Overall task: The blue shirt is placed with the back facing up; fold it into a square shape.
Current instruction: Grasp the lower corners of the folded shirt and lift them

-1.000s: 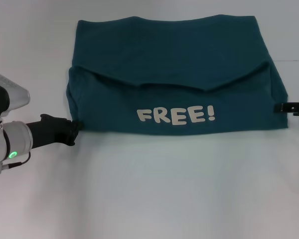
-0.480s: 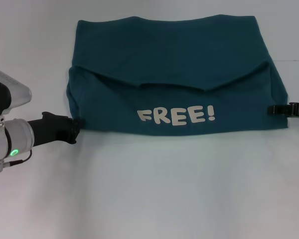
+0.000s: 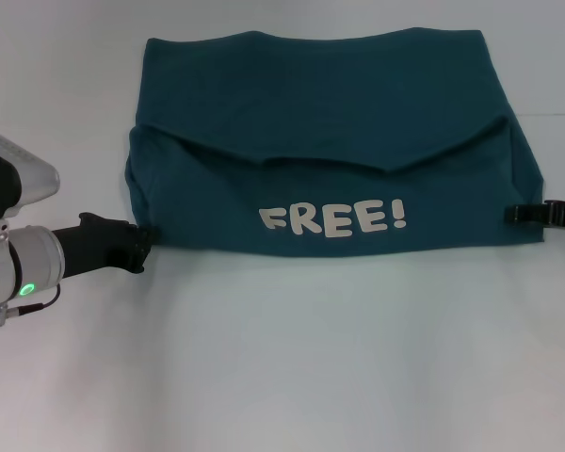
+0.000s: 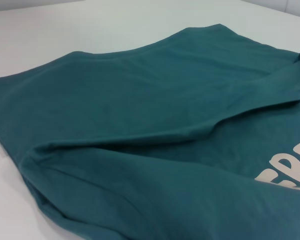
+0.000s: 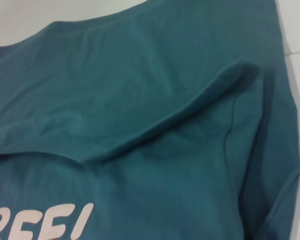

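While both tools (image 3: 143, 243) (image 3: 516, 215) touch its corners, the blue shirt (image 3: 330, 141) lies folded.

The left arm comes in low from the left, its silver wrist cuff showing a green light, and its black left gripper (image 3: 139, 247) slants down at the near left corner of the blue shirt (image 3: 330, 141). The right gripper (image 3: 520, 215) shows only as a slim black tip reaching in from the right onto the shirt's near right edge, also slanting down.
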You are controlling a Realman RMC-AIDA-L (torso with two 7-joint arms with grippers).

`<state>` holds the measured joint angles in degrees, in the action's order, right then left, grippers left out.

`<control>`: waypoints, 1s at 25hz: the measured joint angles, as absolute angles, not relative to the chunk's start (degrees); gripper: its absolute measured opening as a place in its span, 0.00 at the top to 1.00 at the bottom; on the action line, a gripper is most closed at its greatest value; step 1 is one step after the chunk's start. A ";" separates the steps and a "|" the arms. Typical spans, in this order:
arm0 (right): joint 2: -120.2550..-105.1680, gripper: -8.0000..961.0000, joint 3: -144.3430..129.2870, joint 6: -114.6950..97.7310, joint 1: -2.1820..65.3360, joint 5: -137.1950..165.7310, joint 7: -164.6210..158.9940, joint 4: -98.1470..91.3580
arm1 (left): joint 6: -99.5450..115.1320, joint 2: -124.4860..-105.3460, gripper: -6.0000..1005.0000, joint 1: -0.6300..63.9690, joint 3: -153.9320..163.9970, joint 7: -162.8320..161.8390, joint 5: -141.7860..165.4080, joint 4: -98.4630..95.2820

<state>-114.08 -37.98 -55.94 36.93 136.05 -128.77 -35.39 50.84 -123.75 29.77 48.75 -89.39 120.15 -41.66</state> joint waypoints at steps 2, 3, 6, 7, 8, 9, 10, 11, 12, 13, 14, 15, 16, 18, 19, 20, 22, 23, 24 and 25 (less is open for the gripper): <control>-114.10 0.38 -38.11 -55.40 37.15 136.05 -128.72 -34.63 | 50.83 -123.75 0.99 29.79 48.77 -89.39 120.15 -41.66; -114.12 0.38 -38.20 -55.20 37.21 136.05 -128.72 -34.38 | 50.82 -123.75 0.99 29.79 48.79 -89.39 120.15 -41.68; -114.17 0.40 -38.70 -55.10 37.51 136.05 -128.70 -33.65 | 50.83 -123.75 0.99 29.80 48.86 -89.38 120.15 -41.72; -114.17 0.41 -38.94 -55.15 37.55 136.05 -128.70 -33.55 | 50.84 -123.75 0.99 29.79 48.87 -89.39 120.15 -41.75; -114.17 0.42 -39.24 -55.29 37.58 136.05 -128.72 -33.50 | 50.85 -123.75 0.99 29.80 48.87 -89.39 120.15 -41.77; -114.17 0.45 -39.51 -55.51 37.57 136.05 -128.78 -33.50 | 50.86 -123.75 0.99 29.82 48.90 -89.39 120.15 -41.78; -114.17 0.49 -39.64 -55.79 37.52 136.05 -128.86 -33.52 | 50.86 -123.75 0.99 29.85 48.92 -89.39 120.15 -41.81; -114.17 0.52 -39.71 -56.09 37.43 136.04 -128.93 -33.63 | 50.87 -123.75 0.99 29.87 48.95 -89.39 120.15 -41.82; -114.17 0.55 -39.72 -56.23 37.31 136.02 -128.95 -33.76 | 50.87 -123.75 0.99 29.87 48.95 -89.39 120.15 -41.82; -114.17 0.59 -39.67 -56.43 37.19 135.96 -128.95 -33.89 | 50.87 -123.75 0.99 29.87 48.95 -89.38 120.15 -41.82; -114.17 0.62 -39.55 -56.46 37.03 135.87 -128.90 -33.97 | 50.88 -123.75 0.99 29.87 48.96 -89.38 120.15 -41.81; -114.17 0.67 -39.44 -56.50 36.93 135.82 -128.84 -33.99 | 50.88 -123.75 0.99 29.84 48.96 -89.39 120.15 -41.81; -114.17 0.72 -39.35 -56.53 36.82 135.78 -128.76 -34.03 | 50.89 -123.75 0.99 29.81 48.96 -89.39 120.15 -41.82; -114.17 0.81 -39.30 -56.60 36.52 135.73 -128.62 -34.22 | 50.93 -123.79 0.99 29.63 48.94 -89.44 120.15 -41.85; -114.17 0.86 -39.30 -56.63 36.39 135.70 -128.56 -34.46 | 51.02 -123.81 0.99 29.55 48.88 -89.48 120.15 -41.87; -114.19 0.87 -39.29 -56.73 36.16 135.66 -128.49 -34.97 | 51.29 -123.82 0.99 29.45 48.68 -89.56 120.15 -41.96; -114.32 0.89 -39.28 -57.34 35.60 135.22 -128.09 -36.26 | 52.08 -123.83 0.99 29.14 48.40 -89.71 120.15 -42.33; -114.38 0.90 -39.26 -57.87 35.29 134.68 -127.67 -36.75 | 52.61 -123.86 0.99 28.80 48.29 -90.02 120.15 -42.89; -114.41 0.91 -39.24 -58.57 34.91 133.90 -127.05 -37.19 | 53.18 -123.91 0.99 28.29 48.24 -90.43 120.14 -43.72; -114.38 0.92 -39.21 -59.09 34.54 132.96 -126.42 -37.48 | 53.68 -123.96 0.99 27.92 48.24 -90.74 120.14 -44.33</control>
<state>-114.38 -39.21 -59.09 34.54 132.96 -126.42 -37.48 53.68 -123.96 27.92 48.24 -90.74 120.14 -44.33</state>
